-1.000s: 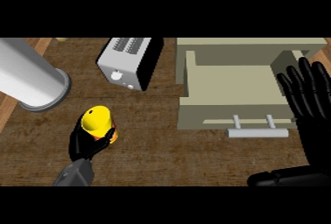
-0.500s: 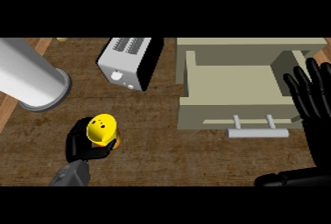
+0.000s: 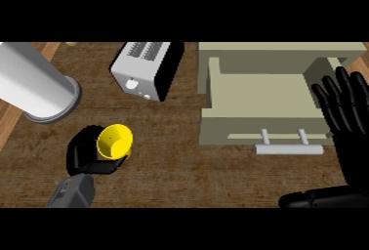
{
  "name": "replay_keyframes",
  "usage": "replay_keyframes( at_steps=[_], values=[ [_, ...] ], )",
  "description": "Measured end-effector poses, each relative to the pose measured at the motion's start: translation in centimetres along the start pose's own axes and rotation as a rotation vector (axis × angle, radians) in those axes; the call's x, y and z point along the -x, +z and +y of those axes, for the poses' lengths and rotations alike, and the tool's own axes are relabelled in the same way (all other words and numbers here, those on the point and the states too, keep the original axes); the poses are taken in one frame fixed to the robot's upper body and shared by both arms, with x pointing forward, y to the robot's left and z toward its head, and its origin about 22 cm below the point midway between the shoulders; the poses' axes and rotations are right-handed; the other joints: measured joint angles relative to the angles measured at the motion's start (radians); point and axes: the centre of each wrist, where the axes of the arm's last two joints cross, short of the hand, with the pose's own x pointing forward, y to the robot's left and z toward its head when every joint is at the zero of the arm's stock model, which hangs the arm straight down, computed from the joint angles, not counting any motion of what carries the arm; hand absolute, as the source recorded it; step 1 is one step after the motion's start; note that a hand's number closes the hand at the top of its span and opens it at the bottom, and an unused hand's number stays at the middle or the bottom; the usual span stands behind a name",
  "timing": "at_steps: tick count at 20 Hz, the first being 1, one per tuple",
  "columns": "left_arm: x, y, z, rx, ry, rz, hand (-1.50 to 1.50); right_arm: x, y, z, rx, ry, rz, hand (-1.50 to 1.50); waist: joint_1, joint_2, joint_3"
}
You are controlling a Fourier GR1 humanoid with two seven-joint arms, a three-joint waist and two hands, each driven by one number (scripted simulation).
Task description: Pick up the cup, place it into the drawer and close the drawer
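A yellow cup (image 3: pixel 114 141) is held at the lower left, tipped so its open mouth faces up toward me. My left hand (image 3: pixel 87 155) is curled round it from the left and below. The beige drawer (image 3: pixel 238 124) stands pulled open at the right, its inside bare, with a pale bar handle (image 3: pixel 287 149) on its front. My right hand (image 3: pixel 347 110) rests open at the right edge, fingers straight and pointing up, beside the drawer's right wall. Cup and drawer are well apart.
A silver toaster (image 3: pixel 146 68) stands at the back, left of the drawer. A large grey cylinder (image 3: pixel 34 85) stands at the far left. The counter (image 3: pixel 187 171) is dark brown wood grain, with a lighter wooden strip along its left edge.
The left hand has turned the cup, so its open mouth now shows, and shifted it slightly. The right hand has stayed almost still.
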Motion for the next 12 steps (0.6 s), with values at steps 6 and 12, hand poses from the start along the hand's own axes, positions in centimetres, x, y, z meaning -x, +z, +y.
replay_keyframes(
  at_steps=[6,12],
  values=[
    [-2.2,-2.5,-2.5,0.131,0.041,-0.072,1.50,0.1,0.1,-0.1,0.015,0.004,0.010,-1.50,0.006,-0.003,0.001],
    [-6.0,-5.8,-7.0,0.251,0.089,-0.098,1.50,0.1,0.2,0.0,0.016,-0.005,0.018,-1.50,0.006,-0.004,0.001]
  ],
)
